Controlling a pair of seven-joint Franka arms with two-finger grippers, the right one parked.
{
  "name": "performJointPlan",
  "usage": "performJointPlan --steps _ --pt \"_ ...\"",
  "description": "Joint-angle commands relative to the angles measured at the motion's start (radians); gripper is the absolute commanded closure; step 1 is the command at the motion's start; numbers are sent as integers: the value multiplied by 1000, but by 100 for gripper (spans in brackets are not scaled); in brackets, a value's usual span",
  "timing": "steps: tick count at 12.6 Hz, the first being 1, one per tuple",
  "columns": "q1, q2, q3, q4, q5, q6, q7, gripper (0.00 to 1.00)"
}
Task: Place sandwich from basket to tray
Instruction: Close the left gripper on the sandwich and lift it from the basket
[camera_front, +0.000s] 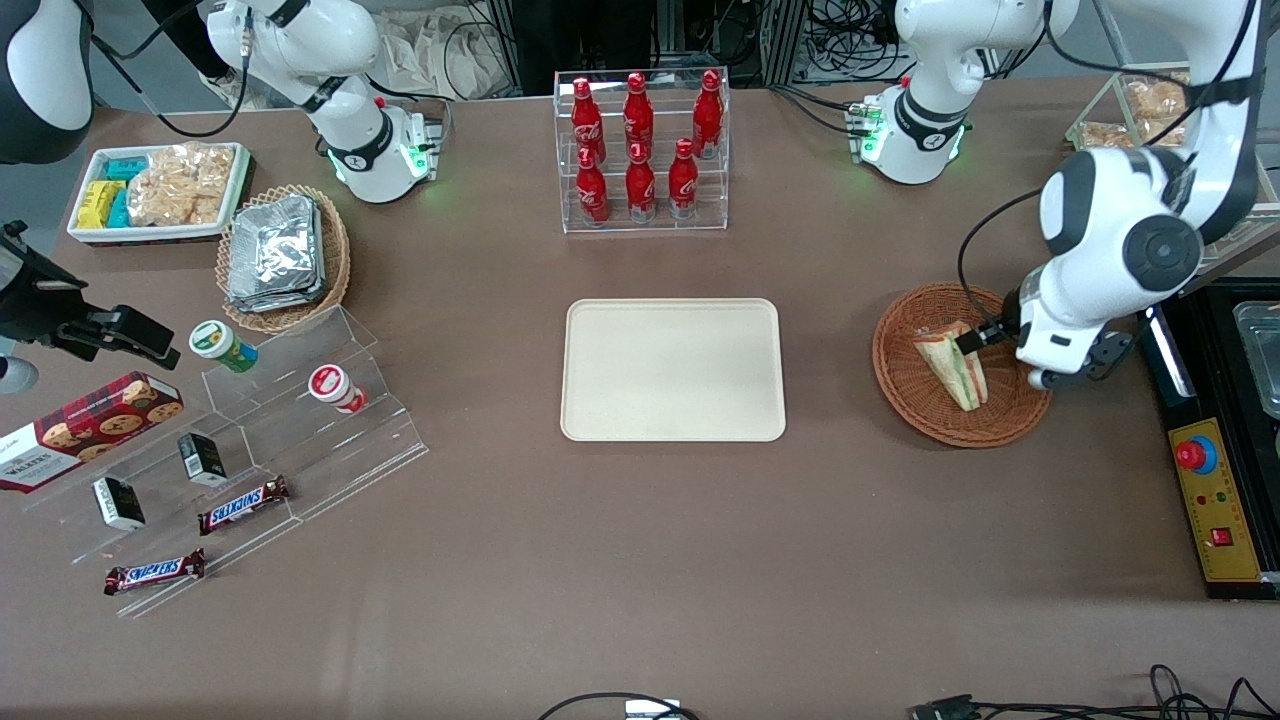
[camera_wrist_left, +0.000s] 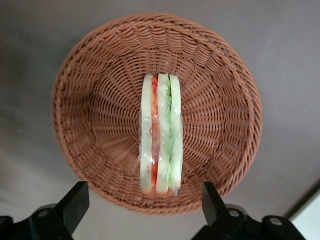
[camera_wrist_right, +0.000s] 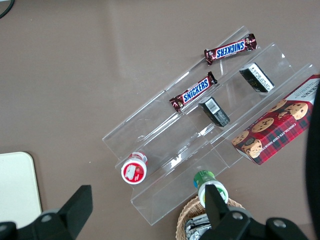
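Gripper (camera_wrist_left: 142, 210) hovers over the basket (camera_front: 905, 385), jaws wide and still well above the sandwich (camera_wrist_left: 161, 132). Sandwich stands on edge in the basket, layers facing up (good: fingers can pinch across the bread faces). Tray (camera_front: 672, 369) sits bare mid-table, well apart toward the parked arm. Pick not yet made.

Sandwich (camera_wrist_left: 160, 134) in basket (camera_wrist_left: 95, 110), hand (camera_wrist_left: 142, 202) above.
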Motion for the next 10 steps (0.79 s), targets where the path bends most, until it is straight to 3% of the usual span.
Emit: performJointPlan --steps 1,4,8,9,10 --pt "-1 46 -1 -66 7 117 -26 0" --pt "-1 110 -1 -126 9 252 -28 1" --pt "-1 135 1 -124 9 262 -28 6" --pt "-1 135 -1 -126 10 266 -28 22" --pt "-1 135 -1 -126 10 266 -28 61"
